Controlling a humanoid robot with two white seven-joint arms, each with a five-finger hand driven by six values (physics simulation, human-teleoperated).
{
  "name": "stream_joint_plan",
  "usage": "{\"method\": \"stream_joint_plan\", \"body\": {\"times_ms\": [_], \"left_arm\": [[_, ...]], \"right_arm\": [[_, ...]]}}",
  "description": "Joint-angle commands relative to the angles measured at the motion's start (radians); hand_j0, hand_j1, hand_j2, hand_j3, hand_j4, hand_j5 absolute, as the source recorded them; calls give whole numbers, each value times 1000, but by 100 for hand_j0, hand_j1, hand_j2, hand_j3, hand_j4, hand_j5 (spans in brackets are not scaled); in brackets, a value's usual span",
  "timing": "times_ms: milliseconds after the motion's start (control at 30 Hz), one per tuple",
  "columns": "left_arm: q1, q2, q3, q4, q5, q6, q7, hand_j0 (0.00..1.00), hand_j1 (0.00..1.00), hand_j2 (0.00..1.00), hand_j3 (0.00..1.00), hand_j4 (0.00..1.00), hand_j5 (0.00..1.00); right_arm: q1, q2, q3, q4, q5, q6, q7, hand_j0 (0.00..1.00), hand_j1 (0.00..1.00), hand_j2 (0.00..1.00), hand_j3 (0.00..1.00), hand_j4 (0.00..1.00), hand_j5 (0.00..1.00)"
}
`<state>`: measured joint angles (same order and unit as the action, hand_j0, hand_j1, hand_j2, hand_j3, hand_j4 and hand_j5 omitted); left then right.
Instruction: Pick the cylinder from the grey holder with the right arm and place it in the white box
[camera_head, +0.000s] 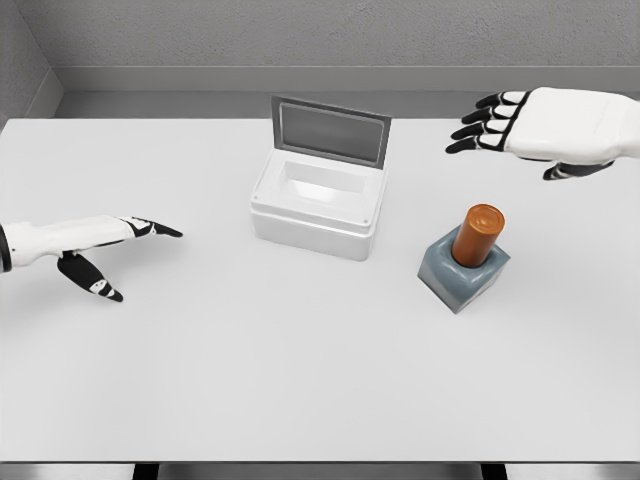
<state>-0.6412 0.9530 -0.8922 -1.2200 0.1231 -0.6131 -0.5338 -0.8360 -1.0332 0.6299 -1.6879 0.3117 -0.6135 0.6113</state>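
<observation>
Plainly, the orange cylinder (478, 233) stands in the grey holder (462, 273) while the right hand (545, 132) hovers released, near the table's (250, 370) far right corner.

Its fingers are spread and empty, well apart from the cylinder, which leans slightly and sits right of the table's middle. The white box (318, 205) stands just left of the holder, toward the far edge, with its lid (330, 130) raised upright at the back. The left hand (95, 245) rests relaxed at the left edge. Bare surface stretches along the near edge.
</observation>
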Motion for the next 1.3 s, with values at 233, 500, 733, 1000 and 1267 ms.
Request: {"method": "stream_joint_plan", "body": {"times_ms": [233,500,733,1000,1267], "left_arm": [[-23,-22,-100,8,510,2,-77,100,100,100,100,100,100],[-106,-114,-45,143,695,7,-77,100,100,100,100,100,100],[-106,-141,-25,214,670,6,-77,100,100,100,100,100,100],[-98,-192,21,264,650,6,-77,100,100,100,100,100,100],[-92,-194,22,255,648,4,-77,100,100,100,100,100,100]], "right_arm": [[9,-4,13,-3,-3,3,0,100,100,100,100,100,100],[14,-11,79,-36,-3,3,0,100,100,100,100,100,100],[21,-13,108,-36,-3,3,0,100,100,100,100,100,100],[31,-19,149,-59,-3,3,0,100,100,100,100,100,100],[31,-13,159,-59,-3,3,0,100,100,100,100,100,100]]}}
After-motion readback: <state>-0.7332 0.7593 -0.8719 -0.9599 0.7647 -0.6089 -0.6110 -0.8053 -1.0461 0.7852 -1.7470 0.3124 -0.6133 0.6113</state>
